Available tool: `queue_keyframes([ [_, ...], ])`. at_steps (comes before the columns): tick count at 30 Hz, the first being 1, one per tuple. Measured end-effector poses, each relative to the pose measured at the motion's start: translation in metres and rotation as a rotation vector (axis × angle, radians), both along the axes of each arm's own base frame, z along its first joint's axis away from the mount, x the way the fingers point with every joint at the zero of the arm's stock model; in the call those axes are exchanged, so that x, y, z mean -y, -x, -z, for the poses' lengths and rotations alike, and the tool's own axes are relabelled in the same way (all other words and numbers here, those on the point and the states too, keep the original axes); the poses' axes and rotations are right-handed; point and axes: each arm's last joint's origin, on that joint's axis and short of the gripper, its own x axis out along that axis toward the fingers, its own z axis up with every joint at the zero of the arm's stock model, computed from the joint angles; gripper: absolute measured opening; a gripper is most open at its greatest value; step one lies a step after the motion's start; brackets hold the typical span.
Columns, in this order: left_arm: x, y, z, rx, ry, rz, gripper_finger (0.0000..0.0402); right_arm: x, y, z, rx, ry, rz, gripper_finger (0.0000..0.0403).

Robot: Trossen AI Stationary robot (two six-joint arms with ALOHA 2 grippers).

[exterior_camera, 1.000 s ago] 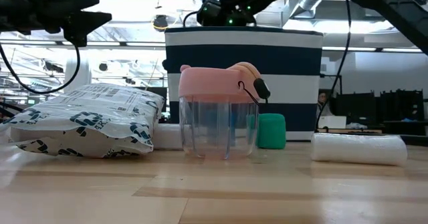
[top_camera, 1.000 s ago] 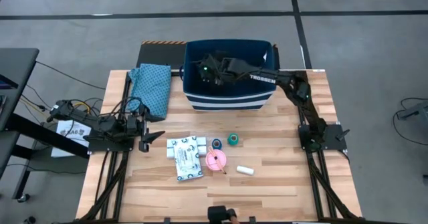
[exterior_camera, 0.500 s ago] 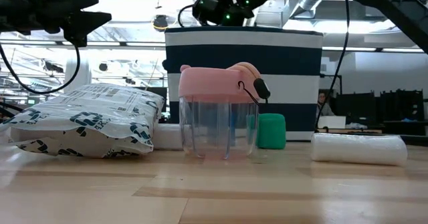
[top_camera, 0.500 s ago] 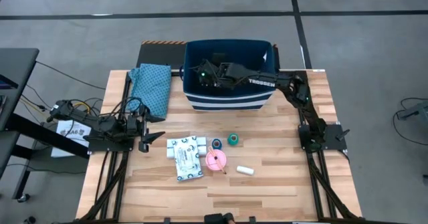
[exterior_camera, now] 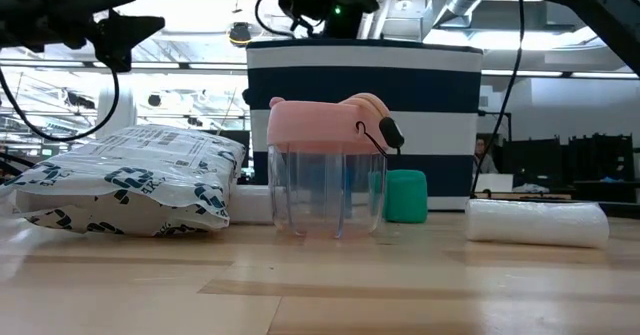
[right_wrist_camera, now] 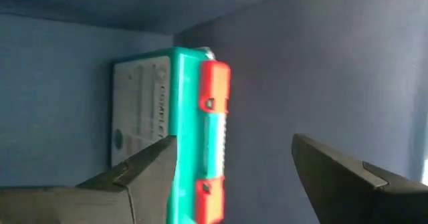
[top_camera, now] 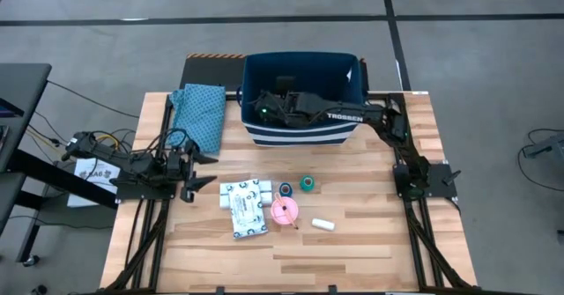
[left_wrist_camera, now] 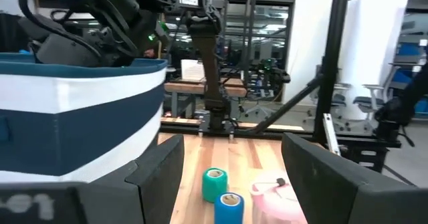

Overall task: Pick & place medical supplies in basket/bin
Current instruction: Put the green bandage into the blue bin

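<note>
The navy white-striped bin (top_camera: 300,128) stands at the table's far middle. My right gripper (top_camera: 259,110) reaches into its left part from above, open, nothing between the fingers (right_wrist_camera: 234,184). Just beyond them the teal-and-red box (right_wrist_camera: 175,127) sits inside the bin, in a corner of its blue walls. On the table lie a white compartment tray (top_camera: 243,193), white packet (top_camera: 250,224), blue roll (top_camera: 285,190), teal roll (top_camera: 307,184), pink round item (top_camera: 284,211) and white tube (top_camera: 322,225). My left gripper (top_camera: 210,170) waits open at the table's left.
A teal patterned folded cloth (top_camera: 201,114) lies left of the bin. In the left wrist view the bin's striped wall (left_wrist_camera: 73,120) is left of the teal roll (left_wrist_camera: 215,182) and blue roll (left_wrist_camera: 229,207). Bare wood lies right of the supplies.
My right gripper has moved inside the bin's opening slightly toward the near edge, rising a little above the rim in the low view. My left arm has kept still, and the supplies on the table have not shifted.
</note>
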Motion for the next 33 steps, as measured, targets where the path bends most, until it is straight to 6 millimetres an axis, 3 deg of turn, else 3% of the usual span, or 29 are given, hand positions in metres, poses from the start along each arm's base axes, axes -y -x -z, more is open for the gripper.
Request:
queue_keyframes([
  [8,0.001,0.000,0.000,0.001,-0.004,0.020,0.0241,-0.007,0.001,-0.042,0.048,0.060,0.015,0.0286],
  [16,0.001,0.000,0.000,0.002,0.015,0.023,0.0241,-0.007,0.012,-0.111,0.296,0.162,0.086,0.0286],
  [21,0.000,0.000,-0.001,0.009,0.060,0.029,0.0241,-0.015,0.052,-0.165,0.563,0.049,0.129,0.0286],
  [26,0.000,0.000,-0.001,0.009,0.070,0.030,0.0241,-0.027,0.100,-0.211,0.840,-0.248,0.100,0.0286],
  [30,0.000,0.000,-0.001,0.010,0.072,0.030,0.0241,-0.044,0.134,-0.228,0.826,-0.446,-0.003,0.0286],
  [33,0.000,0.000,-0.001,0.010,0.085,0.034,0.0241,-0.061,0.152,-0.226,0.728,-0.521,0.010,0.0286],
])
